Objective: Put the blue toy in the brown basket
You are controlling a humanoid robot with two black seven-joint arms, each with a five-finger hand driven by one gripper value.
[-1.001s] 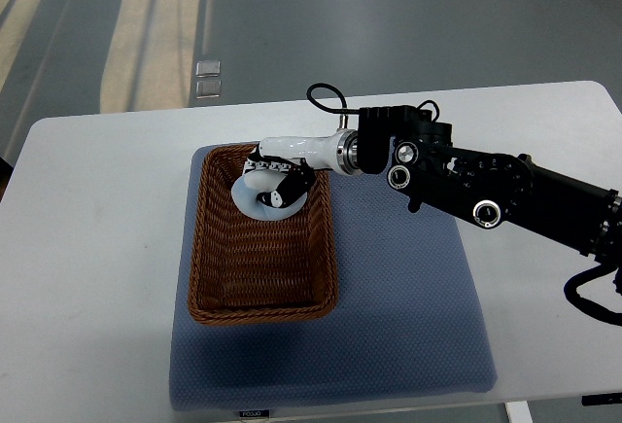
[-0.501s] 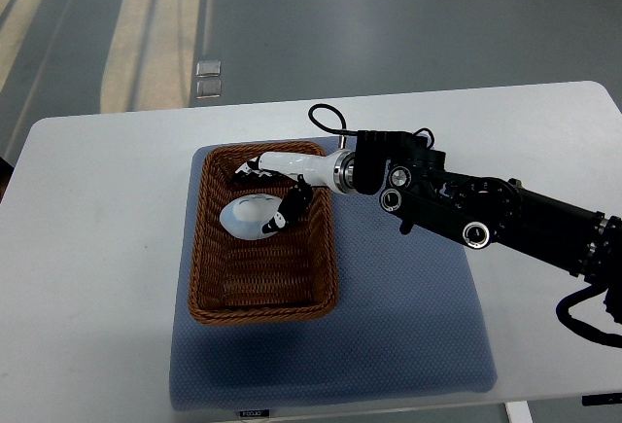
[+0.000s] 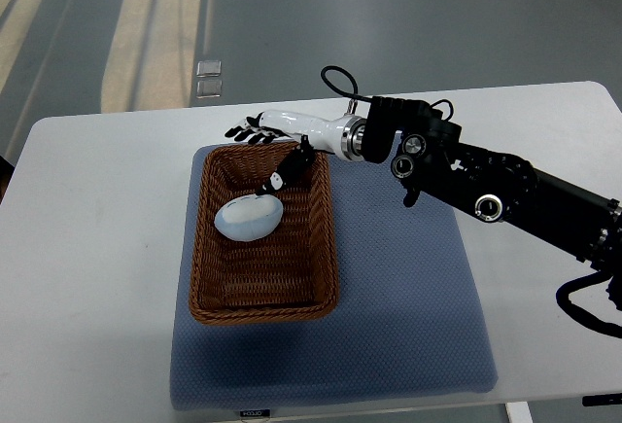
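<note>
A pale blue egg-shaped toy (image 3: pixel 249 217) lies inside the brown wicker basket (image 3: pixel 326 248), in its upper half. My right hand (image 3: pixel 262 156) hovers over the basket's far rim, above and apart from the toy, fingers spread and holding nothing. Its white palm and black fingers (image 3: pixel 245 133) point left, with the thumb reaching down toward the toy. The black right arm (image 3: pixel 486 194) runs in from the right edge. The left arm does not show.
The basket rests on a blue-grey mat (image 3: pixel 408 316) on a white table (image 3: pixel 87 277). Grey floor with pale stripes lies beyond the table's far edge.
The right hand let go of the toy, which now lies in the basket. The hand opened and lifted back toward the basket's far rim.
</note>
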